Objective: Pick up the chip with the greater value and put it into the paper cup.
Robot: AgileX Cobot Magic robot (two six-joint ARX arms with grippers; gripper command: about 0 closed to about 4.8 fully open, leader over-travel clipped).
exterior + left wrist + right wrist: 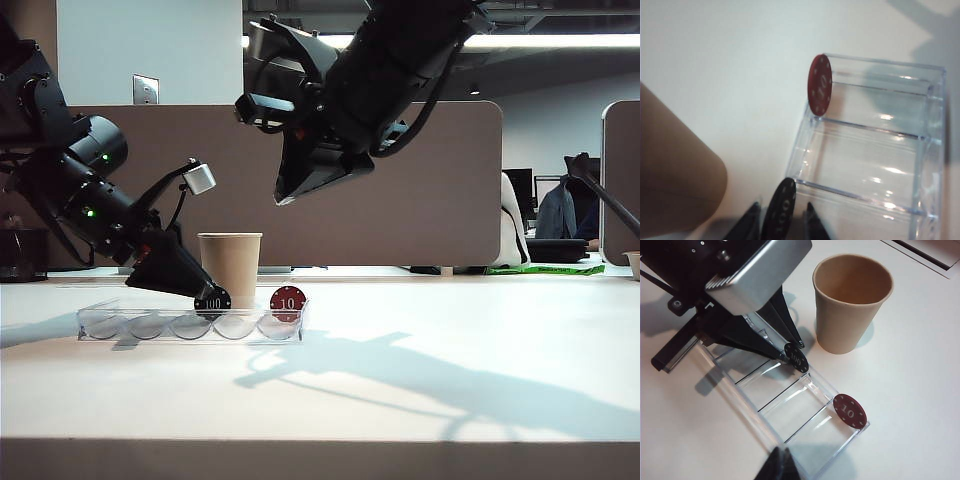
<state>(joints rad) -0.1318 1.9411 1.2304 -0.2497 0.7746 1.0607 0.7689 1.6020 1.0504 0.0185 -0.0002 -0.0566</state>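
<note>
I take the clear plastic chip tray [190, 322] as my landmark throughout; it lies on the white tabletop [420, 380].

Right arm hangs high above the tray, its gripper [781, 466] pointing down over the tray's end nearest the red chip. Only a dark tip shows in its wrist view; its jaws are shut. It holds nothing I can see.

Left arm slants down to the tray. Left gripper [781, 220] sits at the tray's rim, one jaw on each face of the chip. A slight gap shows on at least one side in the wrist view, so I judge the jaws narrow around the chip but not firmly seated on it.

Tan paper cup [230, 263] stands upright just behind the tray, mouth open and empty.

Small round black poker chip marked "100" [780, 210] stands on edge at the tray's rim, between the left jaws, on the cup side. Red chip marked "10" [287, 302] stands on edge at the tray's far end, well apart from the black one.

Risks, as I judge them:
- Lifting before the jaws seat: chip slips, rolls along the tray.
- Uneven closing on the round faces could tip it flat into a compartment.
- Jaws low enough to drag the light tray, toppling the red chip.
- Swinging toward the cup could clip its rim and knock it over.
</note>
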